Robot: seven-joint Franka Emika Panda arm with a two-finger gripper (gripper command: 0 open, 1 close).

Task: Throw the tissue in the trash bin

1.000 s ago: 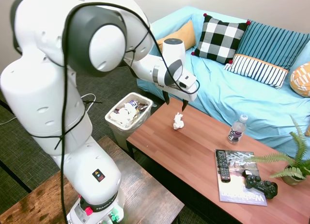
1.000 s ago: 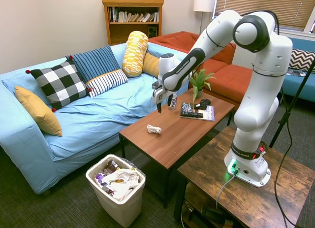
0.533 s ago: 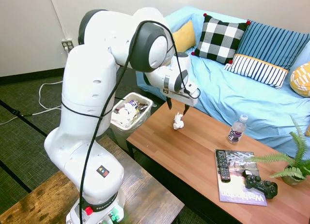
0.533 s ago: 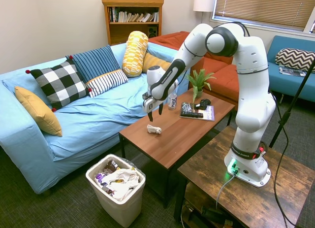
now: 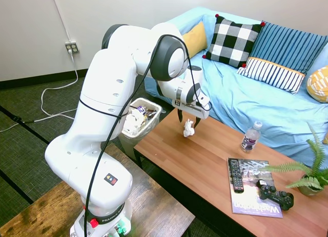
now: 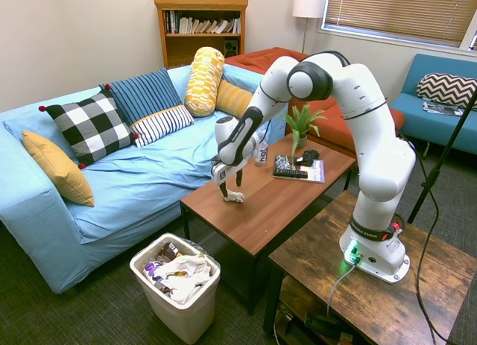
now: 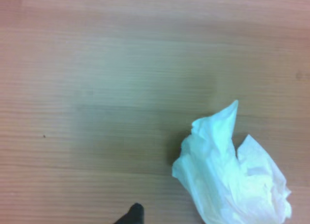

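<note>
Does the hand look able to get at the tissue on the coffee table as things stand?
Probably yes. The hand hangs open right over the tissue, a finger on either side, and nothing else on the coffee table stands near it.

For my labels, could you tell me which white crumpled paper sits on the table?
The tissue, standing alone under the open gripper; the other crumpled paper lies inside the trash bin.

A: Matt wood-grain coffee table (image 5: 205,160), smooth; crumpled, soft white paper tissue (image 5: 188,128) on it.

B: Trash bin (image 6: 186,319) looks smooth matt plastic; the arm (image 6: 373,136), glossy white shell.
</note>
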